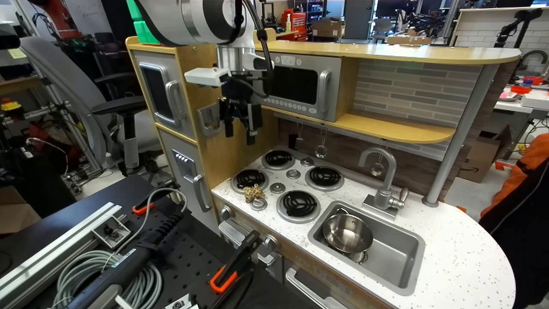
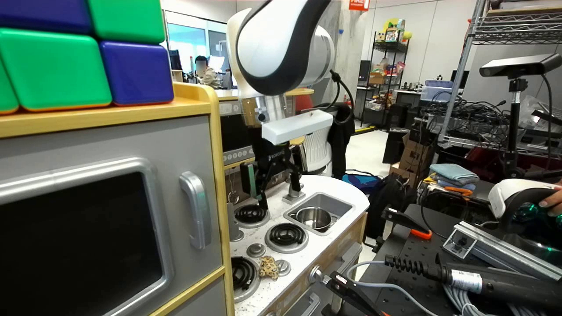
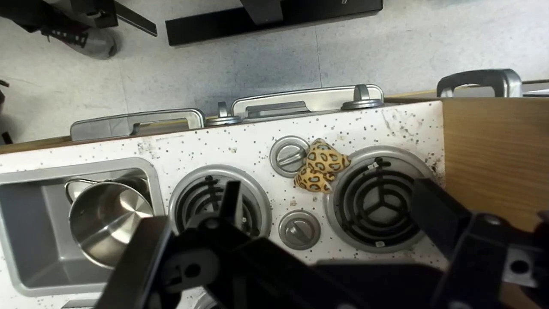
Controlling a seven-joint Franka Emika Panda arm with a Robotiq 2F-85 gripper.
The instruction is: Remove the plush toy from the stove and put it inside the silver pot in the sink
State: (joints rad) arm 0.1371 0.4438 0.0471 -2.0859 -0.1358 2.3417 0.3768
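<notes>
The plush toy [image 1: 254,193] is a small tan lump with leopard spots. It lies on the white stove [image 1: 293,183], touching a front knob and the edge of a black burner; it also shows in the wrist view [image 3: 324,159]. The silver pot [image 1: 347,234] stands in the grey sink [image 1: 396,255] at the end nearer the stove; its inside looks empty in the wrist view [image 3: 107,221]. My gripper [image 1: 240,132] is open and empty, high above the stove. In the wrist view its fingers [image 3: 327,195] are spread wide, with the toy beyond them toward the front edge.
A tall wooden cabinet side [image 1: 240,159] borders the stove. A microwave shelf [image 1: 296,86] overhangs the back, with hanging utensils [image 1: 321,151] below. A curved tap [image 1: 384,169] rises behind the sink. A black table [image 1: 188,257] with cables and clamps stands in front.
</notes>
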